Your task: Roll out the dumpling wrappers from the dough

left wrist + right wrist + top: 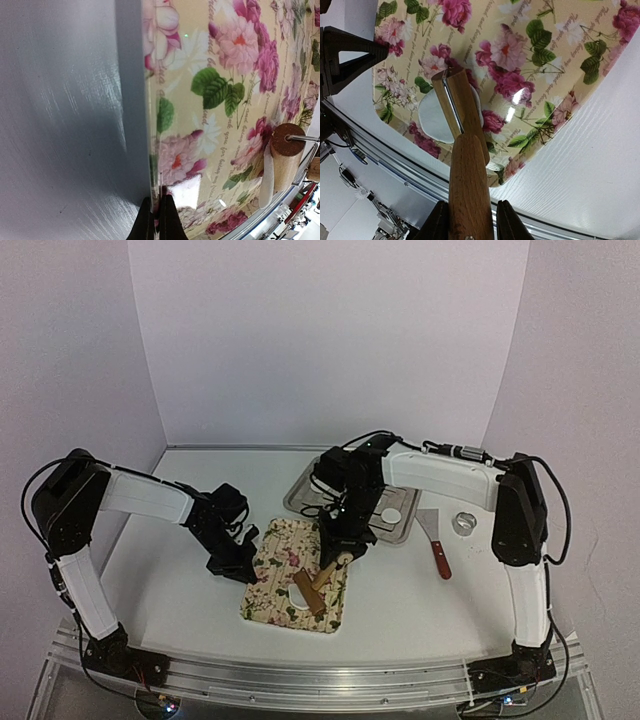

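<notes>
A flowered cutting board lies on the table in front of the arms. A thin white round dumpling wrapper lies near its front edge, under the wooden rolling pin. My right gripper is shut on the pin's handle, and the roller rests across the wrapper. My left gripper is shut on the board's left edge. The pin's end and the wrapper's edge show in the left wrist view. Another white disc lies in the metal tray.
A scraper with a red handle and a metal ring cutter lie right of the tray. The left arm's gripper shows at the board's far side in the right wrist view. The table's metal front rail runs just past the board.
</notes>
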Available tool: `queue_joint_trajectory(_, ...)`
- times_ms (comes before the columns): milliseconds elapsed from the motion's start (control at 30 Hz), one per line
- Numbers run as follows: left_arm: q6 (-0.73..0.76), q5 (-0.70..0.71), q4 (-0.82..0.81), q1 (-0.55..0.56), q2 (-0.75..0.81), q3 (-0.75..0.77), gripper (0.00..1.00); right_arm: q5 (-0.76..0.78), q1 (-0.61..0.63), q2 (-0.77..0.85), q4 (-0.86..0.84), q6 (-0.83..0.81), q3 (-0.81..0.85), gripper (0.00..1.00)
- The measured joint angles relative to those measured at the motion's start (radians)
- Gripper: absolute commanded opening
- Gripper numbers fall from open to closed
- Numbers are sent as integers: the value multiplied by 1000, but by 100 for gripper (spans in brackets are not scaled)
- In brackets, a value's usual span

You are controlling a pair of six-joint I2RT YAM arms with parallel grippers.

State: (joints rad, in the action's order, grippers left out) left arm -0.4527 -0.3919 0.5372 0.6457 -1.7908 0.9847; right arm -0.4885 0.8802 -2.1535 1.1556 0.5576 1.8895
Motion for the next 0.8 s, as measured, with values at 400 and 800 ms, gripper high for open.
queue_joint_trajectory(400, -21, 6, -17, 2, 9, -12, 0, -18, -40, 22, -5, 20, -40, 0)
queue_joint_trajectory(800, 14, 22, -9, 5, 5, 2, 0, -16, -67, 34, 9, 19, -47, 0)
